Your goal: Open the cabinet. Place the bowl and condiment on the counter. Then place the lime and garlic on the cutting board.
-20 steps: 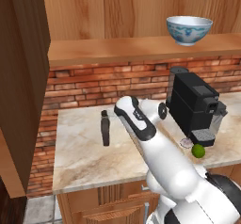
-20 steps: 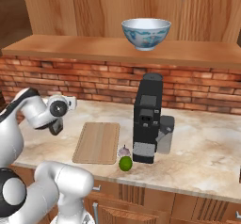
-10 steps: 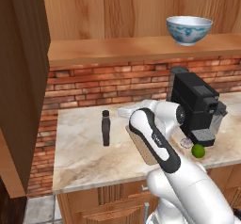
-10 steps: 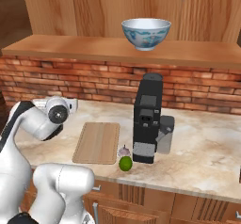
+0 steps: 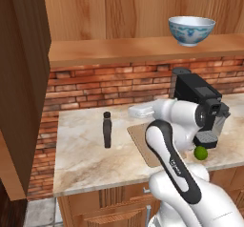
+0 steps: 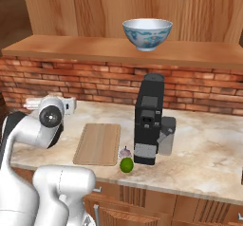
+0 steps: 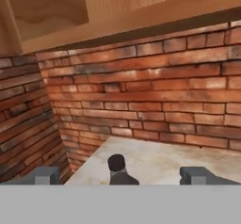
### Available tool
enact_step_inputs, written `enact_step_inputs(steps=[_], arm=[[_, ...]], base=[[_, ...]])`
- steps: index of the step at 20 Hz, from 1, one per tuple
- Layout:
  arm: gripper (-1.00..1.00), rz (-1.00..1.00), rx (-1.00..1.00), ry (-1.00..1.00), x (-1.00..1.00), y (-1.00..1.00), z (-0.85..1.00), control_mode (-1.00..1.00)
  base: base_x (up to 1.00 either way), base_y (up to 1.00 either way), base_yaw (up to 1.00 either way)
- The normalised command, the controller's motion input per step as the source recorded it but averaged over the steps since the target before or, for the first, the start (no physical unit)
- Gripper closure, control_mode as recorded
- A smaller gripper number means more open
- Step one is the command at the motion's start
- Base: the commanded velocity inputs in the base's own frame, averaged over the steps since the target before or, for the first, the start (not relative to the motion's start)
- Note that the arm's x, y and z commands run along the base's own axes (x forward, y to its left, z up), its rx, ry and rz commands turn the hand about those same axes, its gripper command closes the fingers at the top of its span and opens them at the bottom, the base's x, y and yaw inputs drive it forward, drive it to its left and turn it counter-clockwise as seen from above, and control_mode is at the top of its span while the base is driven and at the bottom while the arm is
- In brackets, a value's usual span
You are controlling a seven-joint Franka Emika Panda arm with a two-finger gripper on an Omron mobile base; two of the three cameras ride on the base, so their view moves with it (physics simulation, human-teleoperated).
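Hand view shows the hand [image 7: 120, 175] wide open and holding nothing, with the brown bottle [image 7: 118, 169] standing on the bench [image 5: 90, 157] between its tips. The bowl [image 5: 191, 29] sits up in the open cabinet [image 5: 143, 49], so I think it comes down next.

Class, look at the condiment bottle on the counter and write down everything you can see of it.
The condiment bottle is small, slim and dark brown with a rounded black cap. It stands upright on the beige marble-look counter, near the brick wall and to the left of the cutting board, apart from it. Nothing touches it but the counter. In the hand view its cap rises between the fingertips of the open hand, which does not grip it.
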Motion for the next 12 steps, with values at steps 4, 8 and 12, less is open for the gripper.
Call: enact_step_inputs(steps=[4,8,12], arm=[[-1.0,-0.04,-0.1,0.04,-0.51,-0.1,0.52,-1.0],[-1.0,-0.05,-0.09,0.05,-0.58,-0.15,0.47,-1.0],[-1.0,-0.06,-0.1,0.06,-0.61,-0.17,0.42,-1.0]], base=[[0.0,0.0,0.0],[0.0,0.0,0.0],[0.0,0.0,0.0]])
